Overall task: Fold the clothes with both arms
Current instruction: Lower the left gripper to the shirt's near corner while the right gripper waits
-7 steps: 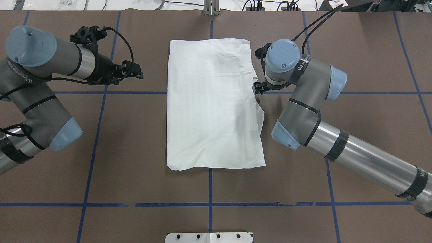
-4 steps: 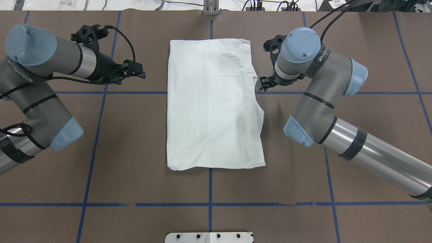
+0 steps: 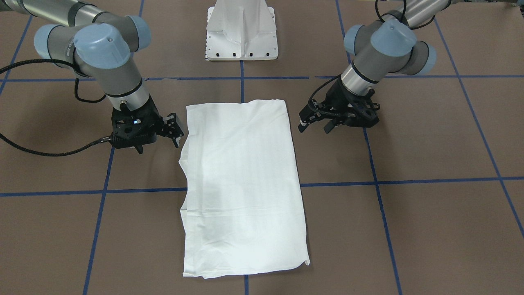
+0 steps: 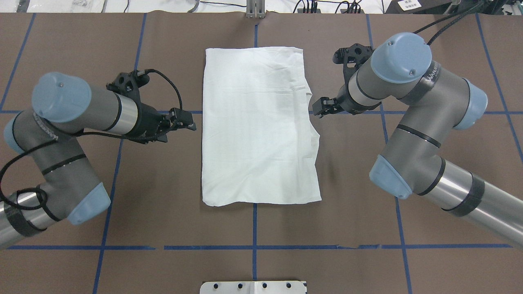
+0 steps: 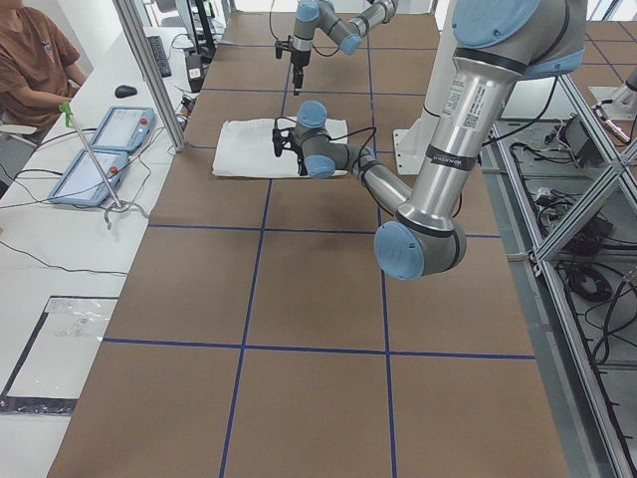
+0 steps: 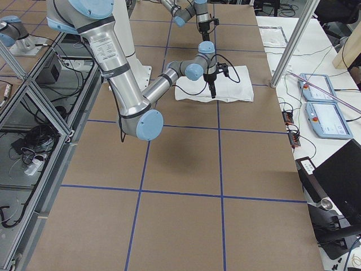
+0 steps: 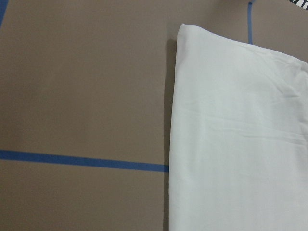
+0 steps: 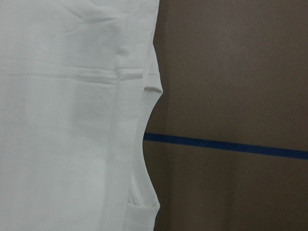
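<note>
The clothes are one white shirt (image 4: 257, 126) folded into a long rectangle, flat on the brown table at its centre; it also shows as the shirt (image 3: 241, 184). Its right edge has a small notch and a layered fold (image 8: 144, 144). My left gripper (image 4: 187, 121) hovers just off the shirt's left edge, open and holding nothing. On the other side, my right gripper (image 4: 320, 108) stands a little off the right edge, open and empty too. In the front-facing view the left gripper (image 3: 315, 122) is at the right and the right gripper (image 3: 175, 131) at the left.
The white pedestal base (image 3: 241, 28) stands at the robot's side of the table. Blue tape lines (image 4: 253, 247) grid the brown surface. A person (image 5: 30, 60) sits at a side bench with tablets (image 5: 100, 149) beyond the far edge.
My left gripper has moved nearer to me and right, closer to the shirt's left edge. My right gripper has drawn back from the shirt's right edge. The shirt lies unchanged.
</note>
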Controlling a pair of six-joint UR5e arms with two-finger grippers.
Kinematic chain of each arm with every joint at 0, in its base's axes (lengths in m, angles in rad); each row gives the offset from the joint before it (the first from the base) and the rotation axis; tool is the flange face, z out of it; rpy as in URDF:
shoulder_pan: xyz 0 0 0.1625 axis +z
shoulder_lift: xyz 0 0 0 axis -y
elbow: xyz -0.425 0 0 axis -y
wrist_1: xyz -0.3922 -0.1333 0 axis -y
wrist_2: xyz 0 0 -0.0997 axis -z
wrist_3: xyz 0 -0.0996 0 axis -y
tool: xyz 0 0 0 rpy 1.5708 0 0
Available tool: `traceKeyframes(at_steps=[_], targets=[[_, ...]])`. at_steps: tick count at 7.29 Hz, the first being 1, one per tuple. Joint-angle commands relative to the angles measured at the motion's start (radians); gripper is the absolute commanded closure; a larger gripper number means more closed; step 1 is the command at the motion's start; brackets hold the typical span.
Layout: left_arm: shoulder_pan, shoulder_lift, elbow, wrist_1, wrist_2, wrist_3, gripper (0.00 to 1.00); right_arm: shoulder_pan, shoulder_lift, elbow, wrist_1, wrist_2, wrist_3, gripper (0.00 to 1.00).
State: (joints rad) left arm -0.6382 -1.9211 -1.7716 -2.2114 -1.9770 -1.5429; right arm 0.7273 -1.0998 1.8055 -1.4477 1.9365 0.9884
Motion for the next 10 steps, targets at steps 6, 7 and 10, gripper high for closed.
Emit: traceKeyframes(at_steps=[6, 7, 10], targets=[[0.296, -0.044, -0.063, 0.248, 0.237, -0.316, 0.07, -0.016, -0.089, 0.123, 0.0, 0.018, 0.081, 0.0], [0.296, -0.039, -0.06, 0.248, 0.245, -0.316, 0.1, -0.016, -0.089, 0.123, 0.001, 0.018, 0.081, 0.0], [0.299, -0.044, -0.036, 0.248, 0.248, -0.316, 0.14, -0.017, -0.089, 0.117, 0.001, 0.018, 0.079, 0.0]])
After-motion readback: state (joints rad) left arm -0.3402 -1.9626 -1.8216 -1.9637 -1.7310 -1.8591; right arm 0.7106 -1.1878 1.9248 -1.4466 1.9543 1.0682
